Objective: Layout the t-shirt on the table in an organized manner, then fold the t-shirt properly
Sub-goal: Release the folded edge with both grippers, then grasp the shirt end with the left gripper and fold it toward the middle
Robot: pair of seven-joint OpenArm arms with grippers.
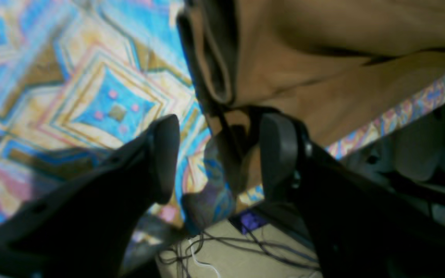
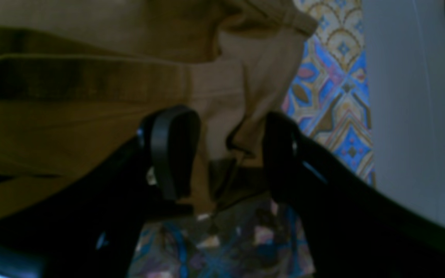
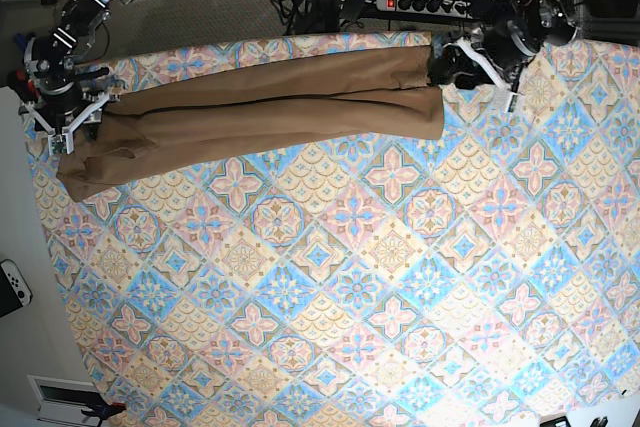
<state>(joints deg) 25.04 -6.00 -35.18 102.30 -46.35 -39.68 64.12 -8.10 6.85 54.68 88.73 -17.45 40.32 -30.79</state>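
Going from left to right in the base view, we first see a white game controller (image 3: pixel 12 285) on the floor, well apart from the right hand (image 3: pixel 68 119) and nearer the camera than it. Beyond the far edge of the table (image 3: pixel 330 297) lie dark cables and a power strip (image 3: pixel 425 3), behind both hands. Nothing stands between the two hands except the t-shirt (image 3: pixel 260 112) itself.

The right hand sits at the left end of the garment. In the right wrist view its two black fingers (image 2: pixel 174 150) stand apart, and a folded brown edge of the t-shirt (image 2: pixel 242 112) hangs in the gap between them. We cannot tell if the cloth touches the pads. On the outer side of this hand the patterned table (image 2: pixel 342 116) ends at a pale grey surface (image 2: pixel 411 116).

The left hand (image 3: pixel 470 62) sits at the right end of the garment. In the left wrist view its fingers (image 1: pixel 164 154) are also spread wide, and they close on nothing; the t-shirt (image 1: pixel 323 77) lies just ahead of the fingertips, close to the table (image 1: pixel 91 96) edge. Below that edge we see loose cables (image 1: pixel 245 247) on the floor.

The t-shirt is folded into a long narrow band. Its long axis runs from one hand to the other, along the far edge of the table, a little slanted: the end at the left hand lies nearer that edge.
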